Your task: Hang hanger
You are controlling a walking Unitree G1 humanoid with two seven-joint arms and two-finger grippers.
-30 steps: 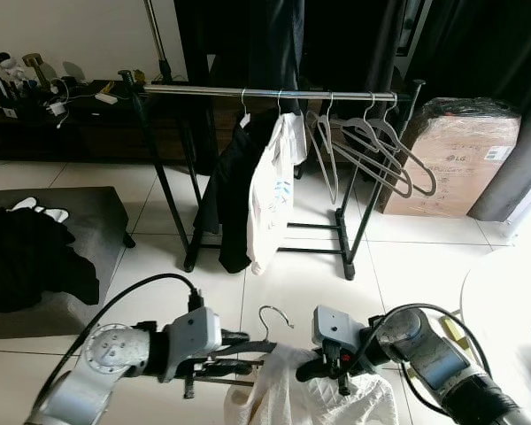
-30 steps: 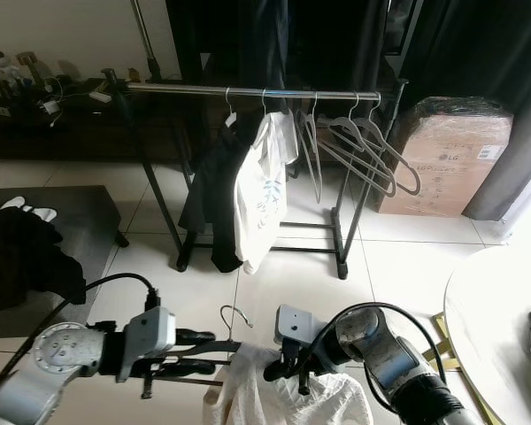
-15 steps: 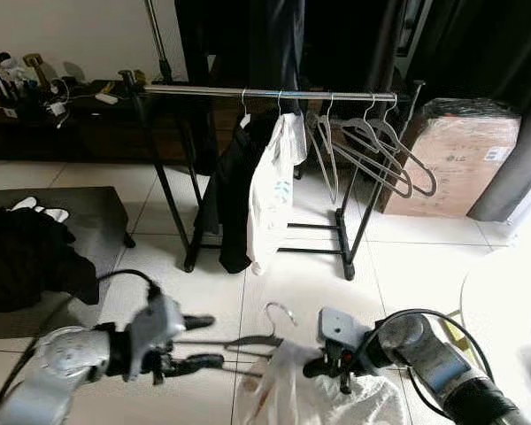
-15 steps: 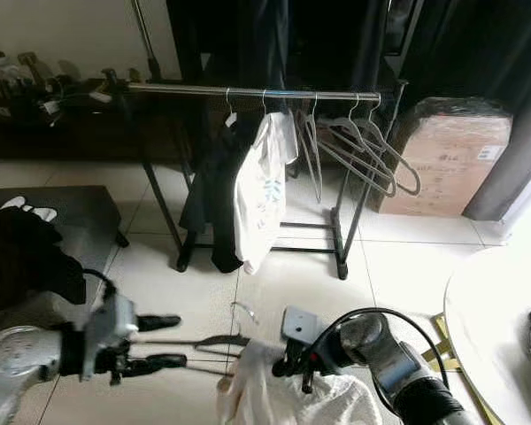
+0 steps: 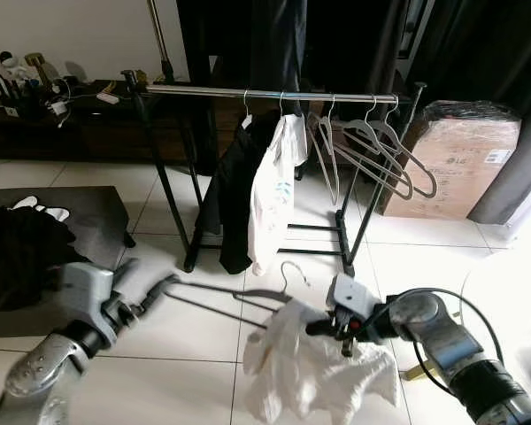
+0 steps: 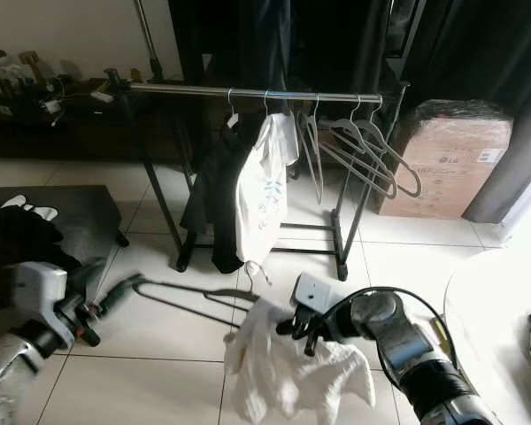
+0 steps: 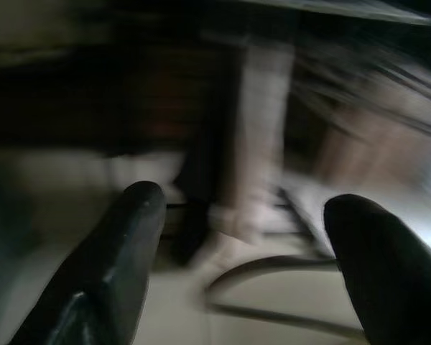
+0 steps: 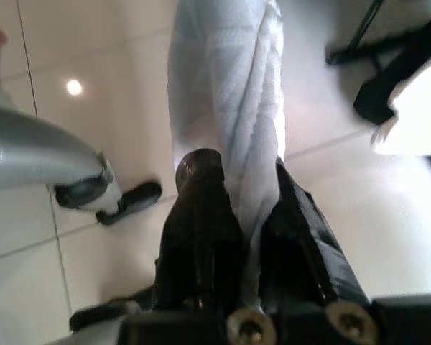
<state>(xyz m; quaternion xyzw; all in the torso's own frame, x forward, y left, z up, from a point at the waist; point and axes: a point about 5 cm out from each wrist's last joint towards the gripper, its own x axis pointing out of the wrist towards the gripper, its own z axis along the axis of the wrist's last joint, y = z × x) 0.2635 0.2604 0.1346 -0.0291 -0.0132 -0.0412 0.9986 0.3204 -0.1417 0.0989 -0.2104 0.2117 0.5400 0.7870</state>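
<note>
A dark hanger (image 5: 239, 294) with a wire hook lies tilted low over the tiles, one end inside a white garment (image 5: 310, 367). My right gripper (image 5: 323, 328) is shut on a fold of that garment (image 8: 230, 86), holding it above the floor. My left gripper (image 5: 155, 290) is at the hanger's free end, blurred. In the left wrist view its fingers (image 7: 140, 208) stand wide apart and open, with the hanger's curve (image 7: 273, 266) beyond them. The clothes rail (image 5: 274, 92) stands ahead.
A black garment (image 5: 230, 195), a white shirt (image 5: 270, 195) and several empty hangers (image 5: 372, 150) hang on the rail. A cardboard box (image 5: 460, 159) stands at the right, black clothes (image 5: 18, 257) lie on a dark padded bench at the left, and a white table edge (image 5: 513, 301) is near my right.
My left arm has swung out to the left, sliding along the hanger to its end. The right gripper has lifted the white garment and hanger up toward the rack.
</note>
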